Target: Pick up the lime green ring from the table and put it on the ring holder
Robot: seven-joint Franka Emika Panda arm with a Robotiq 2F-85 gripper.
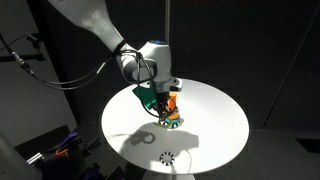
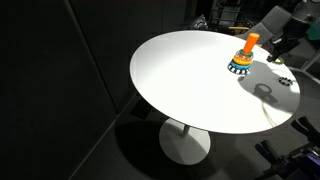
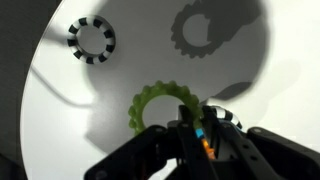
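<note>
My gripper (image 3: pixel 188 132) is shut on the rim of the lime green ring (image 3: pixel 150 100) and holds it above the white table (image 3: pixel 120 75). The ring's shadow falls on the tabletop. In an exterior view the gripper (image 1: pixel 158 97) hangs with the green ring (image 1: pixel 147 97) in front of the bottom of the ring holder (image 1: pixel 171 116), whose orange peg stands up from stacked coloured rings. The holder (image 2: pixel 243 62) also shows in the other exterior view, with the gripper (image 2: pixel 278 47) just beside it. In the wrist view a blue and orange bit of the holder (image 3: pixel 204 141) and part of its black-and-white ring show by the fingers.
A black-and-white dotted ring lies flat on the table, apart from the holder, in the wrist view (image 3: pixel 91 40) and in both exterior views (image 1: pixel 167 158) (image 2: pixel 286 80). The round table's edge (image 2: pixel 150 90) drops off to a dark floor.
</note>
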